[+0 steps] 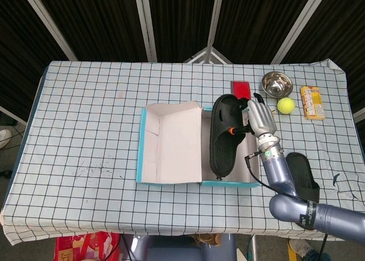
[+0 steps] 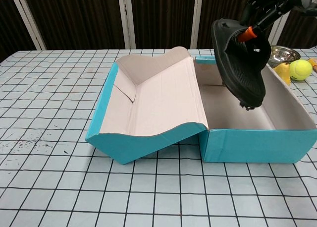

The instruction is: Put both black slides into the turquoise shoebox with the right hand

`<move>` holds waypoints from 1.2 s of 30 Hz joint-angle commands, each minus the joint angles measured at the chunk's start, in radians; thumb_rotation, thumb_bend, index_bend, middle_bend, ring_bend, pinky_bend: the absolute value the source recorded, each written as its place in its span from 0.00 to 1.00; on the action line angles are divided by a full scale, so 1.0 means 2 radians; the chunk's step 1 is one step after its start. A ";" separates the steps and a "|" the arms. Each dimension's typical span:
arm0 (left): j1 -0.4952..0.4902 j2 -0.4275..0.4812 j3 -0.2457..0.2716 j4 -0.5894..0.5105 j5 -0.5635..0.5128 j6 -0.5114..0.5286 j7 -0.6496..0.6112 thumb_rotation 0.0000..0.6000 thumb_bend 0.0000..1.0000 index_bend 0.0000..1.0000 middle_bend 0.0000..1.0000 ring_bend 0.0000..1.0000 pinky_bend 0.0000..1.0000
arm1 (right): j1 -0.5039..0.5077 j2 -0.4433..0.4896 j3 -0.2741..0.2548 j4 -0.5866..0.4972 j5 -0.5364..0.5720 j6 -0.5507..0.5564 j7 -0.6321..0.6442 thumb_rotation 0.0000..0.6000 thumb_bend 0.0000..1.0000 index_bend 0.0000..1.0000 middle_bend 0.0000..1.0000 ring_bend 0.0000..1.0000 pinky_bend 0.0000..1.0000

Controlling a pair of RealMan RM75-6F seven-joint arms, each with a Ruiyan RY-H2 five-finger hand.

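My right hand (image 1: 259, 117) (image 2: 270, 6) holds a black slide (image 1: 223, 137) (image 2: 241, 62) by its strap, hanging tilted in the air above the open turquoise shoebox (image 1: 171, 181) (image 2: 252, 145). The slide's heel points down into the box's right compartment, apart from the floor. The second black slide (image 1: 303, 176) lies on the table to the right of the box, partly behind my right forearm. The box lid (image 1: 171, 142) (image 2: 153, 103) lies folded open to the left. My left hand shows in neither view.
Behind the box lie a red flat case (image 1: 241, 90), a steel bowl (image 1: 276, 84) (image 2: 281, 54), a tennis ball (image 1: 286, 105) (image 2: 300, 69) and a yellow packet (image 1: 312, 102). A checkered cloth (image 1: 85, 124) covers the table.
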State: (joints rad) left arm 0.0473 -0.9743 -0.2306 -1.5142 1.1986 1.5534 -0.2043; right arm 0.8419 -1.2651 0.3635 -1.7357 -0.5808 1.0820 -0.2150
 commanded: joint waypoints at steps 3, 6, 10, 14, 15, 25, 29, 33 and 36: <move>-0.002 -0.002 0.000 0.000 -0.001 -0.003 0.006 1.00 0.81 0.22 0.10 0.06 0.14 | -0.011 -0.014 0.008 0.028 -0.009 -0.024 0.043 1.00 0.43 0.55 0.68 0.36 0.00; -0.003 -0.003 0.000 0.000 -0.002 -0.003 0.010 1.00 0.81 0.22 0.10 0.06 0.14 | -0.016 -0.017 0.006 0.040 -0.014 -0.033 0.052 1.00 0.43 0.55 0.68 0.36 0.00; -0.004 -0.003 0.000 0.000 -0.004 -0.006 0.013 1.00 0.81 0.22 0.10 0.06 0.14 | -0.017 -0.014 0.005 0.041 -0.011 -0.040 0.050 1.00 0.46 0.56 0.68 0.36 0.00; -0.005 -0.004 0.000 0.000 -0.003 -0.007 0.015 1.00 0.81 0.22 0.10 0.06 0.14 | -0.015 -0.014 0.009 0.039 -0.005 -0.034 0.044 1.00 0.46 0.56 0.68 0.36 0.00; -0.005 -0.004 0.000 0.000 -0.003 -0.007 0.015 1.00 0.81 0.22 0.10 0.06 0.14 | -0.015 -0.017 0.008 0.041 -0.011 -0.029 0.041 1.00 0.46 0.56 0.68 0.36 0.00; -0.003 -0.002 0.000 0.001 -0.003 -0.007 0.009 1.00 0.81 0.22 0.10 0.06 0.14 | -0.045 -0.085 0.008 0.109 -0.159 0.035 0.151 1.00 0.46 0.58 0.68 0.36 0.00; -0.005 -0.003 0.000 0.002 -0.002 -0.009 0.012 1.00 0.81 0.22 0.10 0.06 0.14 | -0.056 -0.096 -0.002 0.131 -0.193 0.039 0.178 1.00 0.46 0.58 0.68 0.36 0.00; -0.006 -0.004 0.001 0.001 -0.001 -0.009 0.016 1.00 0.81 0.22 0.10 0.06 0.14 | -0.066 -0.102 -0.008 0.141 -0.215 0.042 0.198 1.00 0.46 0.58 0.68 0.36 0.00; -0.006 -0.004 0.001 0.000 -0.001 -0.009 0.019 1.00 0.81 0.22 0.10 0.06 0.14 | -0.076 -0.107 -0.014 0.145 -0.238 0.051 0.214 1.00 0.47 0.58 0.68 0.36 0.00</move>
State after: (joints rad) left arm 0.0354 -0.9831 -0.2284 -1.5148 1.1967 1.5355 -0.1673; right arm 0.7016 -1.4719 0.3429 -1.4520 -1.0381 1.1724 0.1992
